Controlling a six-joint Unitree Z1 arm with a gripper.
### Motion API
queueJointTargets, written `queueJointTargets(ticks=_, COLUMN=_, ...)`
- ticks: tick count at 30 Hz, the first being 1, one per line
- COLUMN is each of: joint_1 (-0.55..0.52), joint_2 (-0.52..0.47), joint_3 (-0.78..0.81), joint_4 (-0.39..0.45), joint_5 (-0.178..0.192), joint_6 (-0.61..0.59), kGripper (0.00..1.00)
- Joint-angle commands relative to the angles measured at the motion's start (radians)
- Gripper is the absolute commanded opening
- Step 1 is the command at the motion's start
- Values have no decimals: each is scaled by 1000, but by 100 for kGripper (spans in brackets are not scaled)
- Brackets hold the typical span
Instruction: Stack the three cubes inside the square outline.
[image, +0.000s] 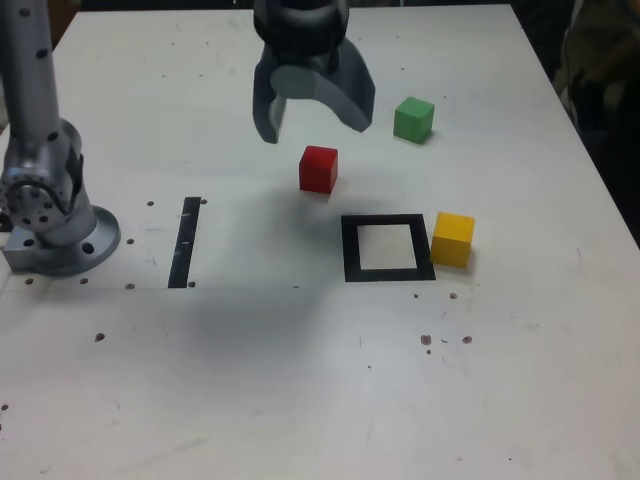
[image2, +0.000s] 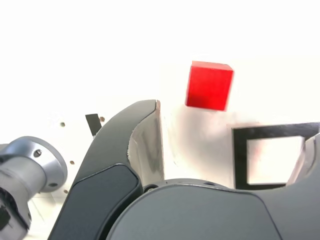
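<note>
White, speckled counter (image: 300, 390) under dim light, dark surroundings beyond. Dark grey gripper (image: 312, 122) hanging above counter, jaws spread wide, empty, touching nothing; arm reaching in from far edge, fingers aimed down over small matte red cube (image: 318, 168). Red cube just outside thick black square outline (image: 388, 248), white centre bare. Yellow cube (image: 452, 238) touching outline's edge on exterior view's right. Green cube (image: 413, 119) farther back, well apart. Narrow black strip (image: 184, 242) near grey arm base (image: 55, 225).

three cubes (image: 319, 168), one square outline (image: 388, 272)
</note>
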Motion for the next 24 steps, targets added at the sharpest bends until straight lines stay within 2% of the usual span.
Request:
queueJointTargets(ticks=1, joint_1=22, joint_2=39, joint_3=15, joint_4=-20, joint_5=-3, joint_6=17, kGripper=100)
queueJointTargets(ticks=9, joint_1=58, joint_2=137, joint_3=38, joint_4=-87, joint_5=7, joint_6=53, kGripper=96)
queueJointTargets(ticks=15, joint_1=60, joint_2=168, joint_3=36, joint_4=-102, joint_5=11, joint_6=54, kGripper=85)
queueJointTargets(ticks=20, joint_1=60, joint_2=192, joint_3=32, joint_4=-105, joint_5=13, joint_6=55, kGripper=70)
queueJointTargets(ticks=24, joint_1=61, joint_2=203, joint_3=29, joint_4=-119, joint_5=15, joint_6=57, kGripper=50)
